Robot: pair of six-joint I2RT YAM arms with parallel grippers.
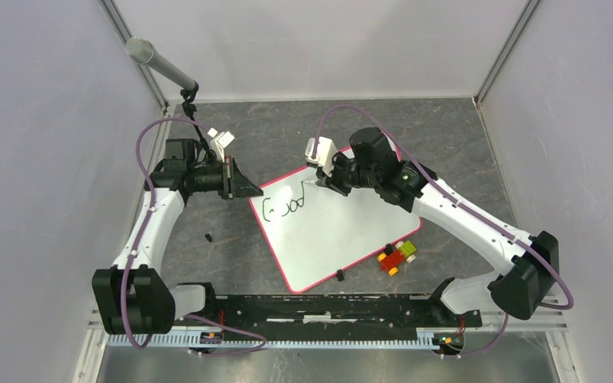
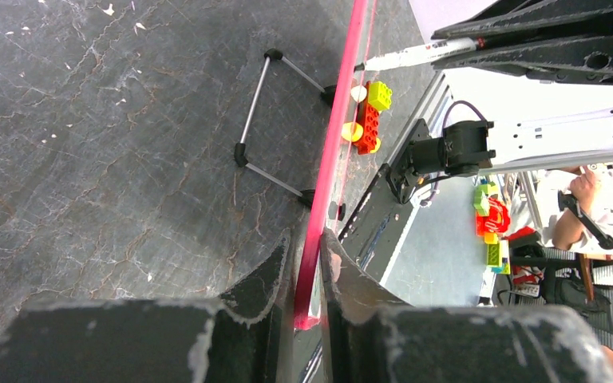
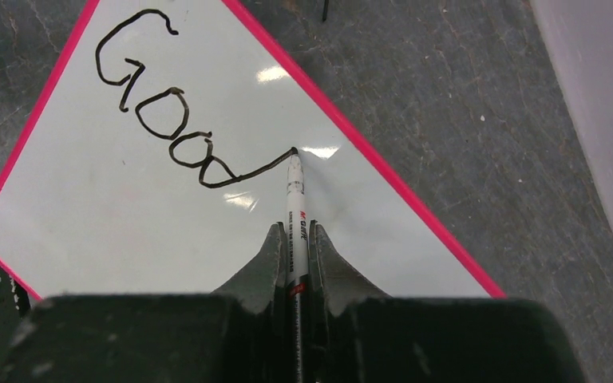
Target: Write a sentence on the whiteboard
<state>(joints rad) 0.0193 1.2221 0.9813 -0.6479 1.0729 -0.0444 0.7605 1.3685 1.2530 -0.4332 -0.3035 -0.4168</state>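
At the whiteboard's [image 1: 343,239] left corner, the left gripper [image 2: 307,249] has its jaws pinched narrow on the red rim. The board sits mid-table [image 1: 447,144], between the arms. Over its far end, the right gripper [image 3: 295,233] clamps a marker [image 3: 294,187], tip touching the board at the tail of "Good", the only word of the sentence [image 3: 164,120] written. Bricks [image 1: 397,257] lie just beside the board's front edge.

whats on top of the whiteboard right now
The word "Good" in black, and a marker, its tip touching the whiteboard at the d's tail, clamped in the right gripper. The strip beneath that gripper is otherwise bare.
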